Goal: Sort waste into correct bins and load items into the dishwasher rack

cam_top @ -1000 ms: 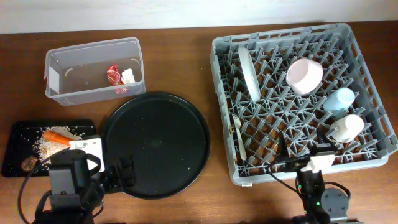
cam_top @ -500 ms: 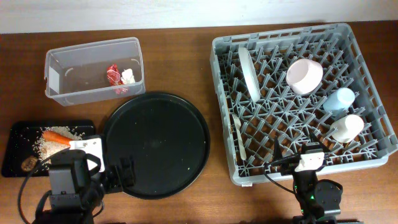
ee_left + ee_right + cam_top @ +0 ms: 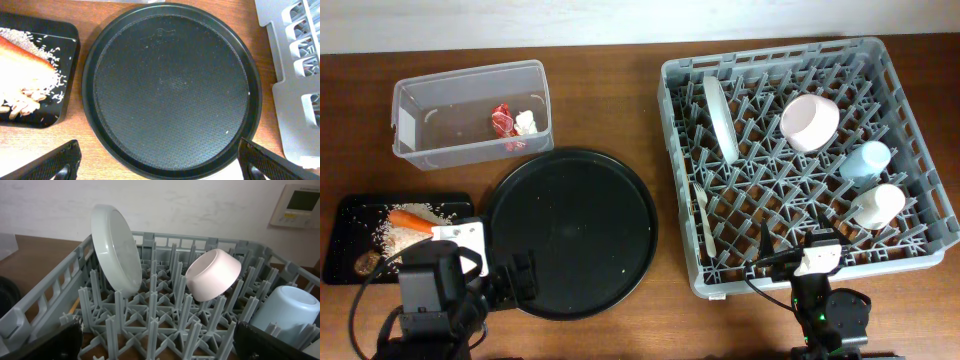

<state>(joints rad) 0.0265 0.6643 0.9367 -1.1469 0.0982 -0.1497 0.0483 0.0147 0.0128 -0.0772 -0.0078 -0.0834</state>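
The grey dishwasher rack [image 3: 678, 180] holds an upright pale plate [image 3: 721, 118], a cream-pink bowl [image 3: 809, 122], a light blue cup [image 3: 866, 160], a small white cup [image 3: 878, 205] and a white fork [image 3: 705, 220]. The clear tub [image 3: 420, 155] holds the red wrapper [image 3: 501, 120] and white scrap [image 3: 526, 122]. The flat black tray [image 3: 345, 208] holds the carrot [image 3: 410, 219], rice [image 3: 392, 236] and brown lump [image 3: 366, 262]. My left gripper [image 3: 512, 278] is open and empty at the round tray's front left edge. My right gripper [image 3: 792, 247] is open and empty over the rack's front edge.
A large round black tray [image 3: 570, 232] lies between the flat tray and the rack; it also fills the left wrist view [image 3: 170, 85]. The right wrist view shows the plate [image 3: 117, 250], bowl [image 3: 212, 275], blue cup [image 3: 290, 307] and a thin wooden stick [image 3: 75, 305] among the pegs.
The right arm shifted slightly left a second ago and has stayed still since. The left arm and all objects have not moved.
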